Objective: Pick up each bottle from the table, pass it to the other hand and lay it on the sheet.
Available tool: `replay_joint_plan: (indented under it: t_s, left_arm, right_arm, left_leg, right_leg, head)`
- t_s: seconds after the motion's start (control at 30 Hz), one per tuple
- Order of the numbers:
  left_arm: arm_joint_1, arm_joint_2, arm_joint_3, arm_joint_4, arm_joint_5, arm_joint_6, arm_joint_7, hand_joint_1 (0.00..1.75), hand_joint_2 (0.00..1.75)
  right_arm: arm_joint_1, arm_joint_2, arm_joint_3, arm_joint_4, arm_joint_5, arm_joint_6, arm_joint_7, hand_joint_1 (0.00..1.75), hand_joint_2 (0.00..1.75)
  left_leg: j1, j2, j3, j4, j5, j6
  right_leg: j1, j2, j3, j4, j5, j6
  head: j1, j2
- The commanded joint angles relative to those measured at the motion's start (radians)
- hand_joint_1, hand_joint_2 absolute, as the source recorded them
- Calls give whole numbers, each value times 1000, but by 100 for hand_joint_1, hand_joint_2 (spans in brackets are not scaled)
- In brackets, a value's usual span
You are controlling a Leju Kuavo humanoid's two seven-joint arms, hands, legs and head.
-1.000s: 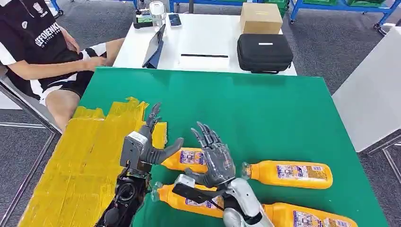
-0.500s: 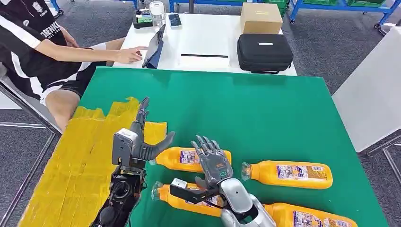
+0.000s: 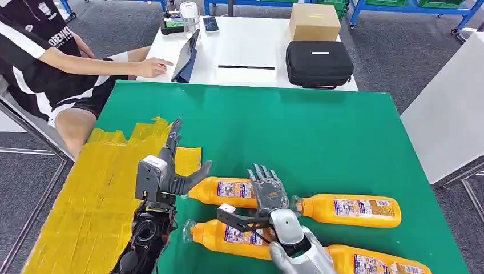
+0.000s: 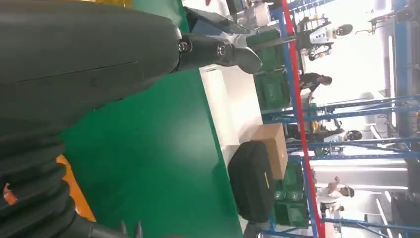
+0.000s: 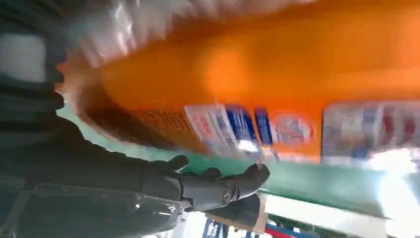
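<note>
All four bottles [image 3: 231, 191] lie sideways, caps pointing left toward the sheet [image 3: 97, 194]. Right hand [image 3: 269, 194] and left hand [image 3: 165, 174] both open, holding nothing.

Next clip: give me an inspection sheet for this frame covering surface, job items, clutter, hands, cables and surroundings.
Surface: green table, with the yellow sheet at its left side, no bottle on it.
Job's things: four orange bottles lying flat on the green: upper left bottle, upper right bottle, lower left bottle, lower right bottle.
Clutter: nothing seen on the green table.
Hands: left hand open, fingers spread, beside the upper left bottle; right hand open over the bottles, holding nothing.
Cables: a thin black cable at the right wrist.
Surroundings: white table behind with black case, cardboard box, tablet; seated person at the left.
</note>
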Motion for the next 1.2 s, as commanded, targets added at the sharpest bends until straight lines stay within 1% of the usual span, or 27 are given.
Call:
replay_joint_plan:
  t_s: [0.03, 0.17, 0.23, 0.27, 0.33, 0.4, 0.43, 0.47, 0.5, 0.53, 0.57, 0.6, 0.63, 0.67, 0.7, 0.77, 0.8, 0.83, 0.87, 0.9, 0.97, 1.0, 1.03, 1.07, 1.17, 1.2]
  left_arm:
    - [-30, -4, 5, 27, -5, -8, 16, 0, 175]
    - [-32, -2, 5, 25, -5, -6, 19, 0, 175]
    - [-32, -2, 5, 25, -5, -6, 19, 0, 175]
    - [-32, -2, 5, 25, -5, -6, 19, 0, 175]
    - [-28, 1, 6, 23, -5, -6, 19, 0, 175]
    - [-20, 0, 9, 22, -5, -6, 20, 0, 175]
    - [-17, 1, 10, 21, -5, -7, 20, 0, 175]
    - [-11, 1, 10, 17, -5, -6, 20, 0, 175]
    - [-6, 3, 13, 12, -5, -4, 18, 0, 175]
    - [-1, 4, 14, 6, -5, -2, 17, 0, 175]
    - [5, 4, 18, 1, -5, 3, 13, 0, 175]
    - [10, 2, 19, -2, -5, 6, 11, 0, 175]
    - [11, 2, 18, 1, -5, 9, 7, 0, 175]
    - [7, 2, 16, 8, -5, 12, 2, 0, 175]
    - [-1, 2, 11, 18, -4, 14, -2, 0, 175]
    - [-11, 1, 6, 31, 0, 16, -6, 0, 175]
    - [-11, 1, 6, 31, 0, 16, -6, 0, 175]
    - [-25, 3, -3, 40, 2, 17, -10, 0, 175]
    - [-34, 8, -13, 43, 5, 19, -14, 0, 175]
    - [-38, 10, -17, 44, 7, 19, -15, 0, 175]
    - [-48, 20, -33, 36, 17, 25, -19, 0, 175]
    - [-48, 23, -36, 33, 20, 26, -20, 0, 175]
    - [-49, 26, -41, 28, 22, 28, -20, 0, 175]
    - [-48, 28, -47, 23, 23, 28, -20, 0, 175]
    - [-50, 29, -55, 22, 26, 27, -19, 0, 175]
    - [-51, 29, -57, 23, 26, 27, -19, 0, 175]
  right_arm:
    - [-96, 31, -87, 272, -21, 54, 5, 166, 175]
    - [-104, 34, -87, 286, -21, 54, 3, 164, 175]
    - [-104, 34, -87, 286, -21, 54, 3, 164, 175]
    - [-104, 34, -87, 286, -21, 54, 3, 164, 175]
    - [-107, 38, -90, 290, -24, 44, -1, 175, 175]
    - [-109, 41, -101, 288, -34, -3, -11, 175, 175]
    - [-109, 41, -105, 280, -39, -25, -17, 175, 175]
    - [-96, 43, -126, 246, -64, -94, -38, 175, 175]
    - [-85, 46, -148, 212, -105, -163, -79, 175, 175]
    - [-70, 46, -167, 167, -135, -236, -108, 175, 175]
    - [-43, 59, -212, 94, -246, -350, -192, 175, 175]
    - [-26, 56, -228, 57, -314, -393, -252, 175, 175]
    - [5, 60, -256, -16, -451, -455, -353, 175, 175]
    - [29, 66, -284, -84, -547, -485, -430, 175, 175]
    - [58, 96, -361, -144, -590, -485, -515, 175, 175]
    - [77, 116, -415, -177, -577, -485, -561, 175, 175]
    - [77, 116, -415, -177, -577, -485, -561, 175, 175]
    - [84, 149, -464, -177, -632, -485, -642, 175, 175]
    - [84, 166, -487, -165, -690, -485, -692, 175, 175]
    - [84, 167, -484, -160, -738, -485, -709, 175, 175]
    - [85, 152, -444, -157, -917, -485, -745, 175, 175]
    - [85, 146, -434, -157, -956, -485, -749, 175, 175]
    - [87, 150, -462, -161, -967, -485, -761, 175, 175]
    - [79, 162, -476, -143, -970, -485, -777, 175, 175]
    - [65, 147, -446, -109, -1014, -479, -779, 175, 175]
    - [65, 147, -442, -107, -1018, -481, -780, 175, 175]
  left_leg:
    - [1, 0, 3, -1, 0, -2]
    - [1, -1, 7, -1, 0, -2]
    - [2, -1, 10, 0, -1, -4]
    - [2, -1, 10, -1, 0, -3]
    - [1, -2, 10, -1, 0, -3]
    - [1, -1, 11, -1, 0, -2]
    - [1, -1, 12, -1, 0, -3]
    - [2, -1, 13, -1, -1, -4]
    - [1, -1, 13, -1, 0, -2]
    - [1, -1, 13, -1, 0, -3]
    - [2, -1, 13, 0, -1, -4]
    - [1, -1, 12, 0, 0, -2]
    - [1, -1, 11, 0, -1, -3]
    - [1, -2, 9, 0, -1, -2]
    - [0, -1, 8, 0, 0, -2]
    - [1, -1, 7, 0, -1, -2]
    - [0, -3, 6, 0, 0, -2]
    - [1, -3, 7, 0, -1, -3]
    - [0, -2, 6, 0, 0, -2]
    - [1, -2, 7, 0, -2, -3]
    - [1, -2, 5, 0, 0, -2]
    - [2, -2, 6, 1, -1, -4]
    - [1, -1, 4, 0, -1, -3]
    - [2, -1, 6, 1, -2, -4]
    - [0, 0, 3, 0, 0, -2]
    - [1, 1, 5, 0, -1, -3]
  right_leg:
    - [1, -1, 4, -1, 0, -1]
    - [1, -2, 7, -1, 0, -1]
    - [2, -3, 11, -2, -1, -2]
    - [2, -2, 10, -2, 0, -1]
    - [1, -4, 11, -2, 0, -2]
    - [1, -2, 11, -2, 0, -1]
    - [1, -2, 12, -3, 0, -2]
    - [2, -3, 13, -3, -1, -2]
    - [1, -2, 13, -2, 0, -1]
    - [1, -2, 13, -2, -1, -2]
    - [2, -3, 13, -2, -1, -2]
    - [1, -1, 12, -1, 0, -1]
    - [1, -2, 11, -1, -1, -2]
    - [1, -3, 10, 0, -1, -1]
    - [0, -1, 8, 0, -1, -1]
    - [1, -2, 7, 1, -1, -1]
    - [0, -3, 6, 0, -1, -1]
    - [1, -4, 8, 1, -2, -1]
    - [1, -3, 6, 0, -1, -1]
    - [1, -3, 8, 0, -2, -2]
    - [1, -3, 5, 0, -1, -1]
    - [2, -3, 6, 0, -2, -2]
    - [1, -2, 4, 0, -1, -1]
    - [2, -2, 6, 0, -2, -2]
    - [0, -1, 3, 0, 0, -1]
    - [1, 0, 5, 0, -1, -1]
  head:
    - [0, 0]
    - [0, 0]
    - [0, 0]
    - [0, 0]
    - [0, 0]
    - [0, 0]
    - [0, 0]
    - [0, 0]
    - [0, 0]
    - [0, 0]
    - [0, 0]
    - [0, 0]
    - [0, 0]
    - [1, 0]
    - [0, 0]
    - [0, 0]
    - [0, 0]
    - [0, 0]
    - [0, 0]
    - [0, 0]
    - [0, 0]
    - [0, 0]
    - [0, 0]
    - [0, 0]
    - [0, 0]
    - [0, 0]
